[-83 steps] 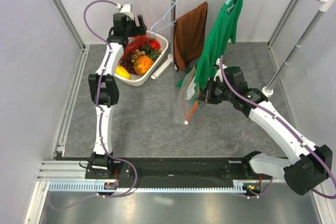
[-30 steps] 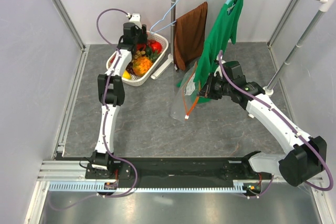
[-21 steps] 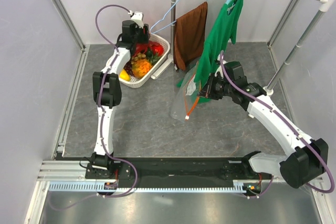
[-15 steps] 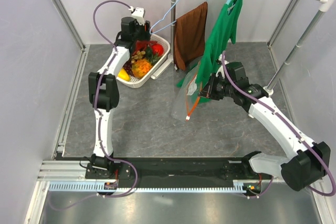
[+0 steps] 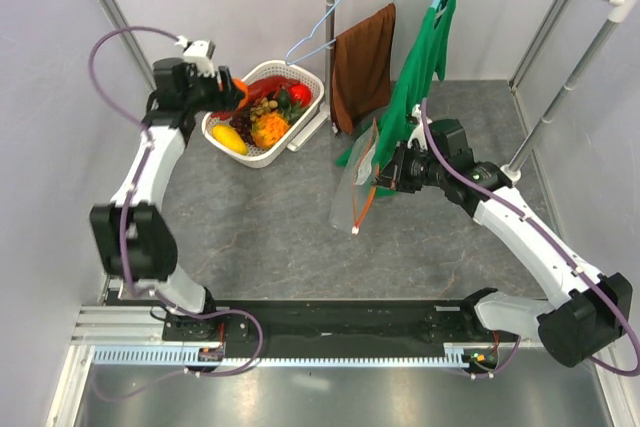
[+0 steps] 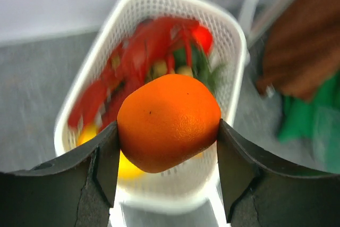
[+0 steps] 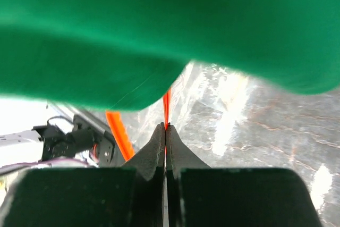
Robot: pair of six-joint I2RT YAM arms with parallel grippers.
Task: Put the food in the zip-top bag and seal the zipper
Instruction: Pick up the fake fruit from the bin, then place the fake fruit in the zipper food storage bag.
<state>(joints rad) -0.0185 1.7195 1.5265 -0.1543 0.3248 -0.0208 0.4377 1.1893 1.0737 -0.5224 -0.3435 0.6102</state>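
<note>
We see the left jaws closed on the orange ball (image 6: 169, 122), one finger pressed to each side of it, and the ball is held in the air by the far left rim of the white mesh basket (image 5: 303, 105), which stands near the desk's (image 5: 260, 217) far left corner. In the basket lie a yellow fruit (image 5: 229, 138), a little orange pineapple (image 5: 270, 129), a tan grape bunch (image 5: 262, 107) and some red pieces. The right jaws are pressed together, pinching the zipper (image 5: 366, 205) of the zip-top bag (image 5: 350, 182). We find the clear bag hanging from that grip above the middle of the desk, its red-orange strip slanting down to a whitish end. Right behind it hangs a green shirt (image 5: 420, 57), beside a brown cloth (image 5: 362, 62).
</note>
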